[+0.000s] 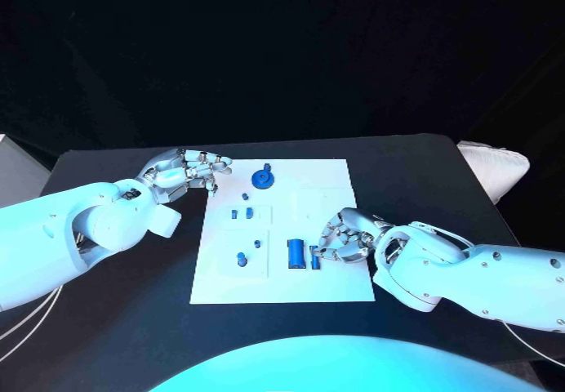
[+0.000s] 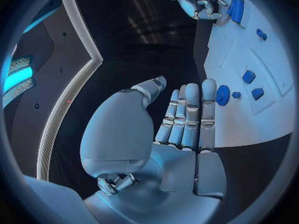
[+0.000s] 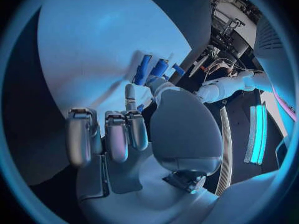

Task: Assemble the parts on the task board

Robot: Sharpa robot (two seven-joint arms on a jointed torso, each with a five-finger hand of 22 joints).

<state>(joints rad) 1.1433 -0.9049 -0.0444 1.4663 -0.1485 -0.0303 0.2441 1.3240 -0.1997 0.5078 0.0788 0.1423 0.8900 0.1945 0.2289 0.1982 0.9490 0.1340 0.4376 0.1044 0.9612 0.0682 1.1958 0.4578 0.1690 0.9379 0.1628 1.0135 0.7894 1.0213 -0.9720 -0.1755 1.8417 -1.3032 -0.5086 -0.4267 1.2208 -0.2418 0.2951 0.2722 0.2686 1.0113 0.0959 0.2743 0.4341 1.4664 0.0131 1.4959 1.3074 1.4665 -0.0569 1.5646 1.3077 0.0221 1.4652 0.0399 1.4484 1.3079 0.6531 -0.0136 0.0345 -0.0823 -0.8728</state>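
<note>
The white task board (image 1: pixel 282 278) lies in the middle of the table. A round blue knob (image 1: pixel 261 177) stands near its far left corner, with several small blue parts (image 1: pixel 242 214) down the left side. A big blue block (image 1: pixel 295 254) and a narrow blue piece (image 1: pixel 314 254) lie nearer the front. My left hand (image 1: pixel 186 173) hovers at the board's far left corner, its fingers (image 2: pixel 187 114) straight and holding nothing, beside the knob (image 2: pixel 222 95). My right hand (image 1: pixel 341 237) hovers over the board, fingertips by the narrow piece (image 3: pixel 159 67). Whether it grips that piece is hidden.
The black table (image 1: pixel 117 327) surrounds the board on all sides. A white padded object (image 1: pixel 495 167) sits at the table's far right edge. A pale block (image 1: pixel 15 171) stands off the table's left side.
</note>
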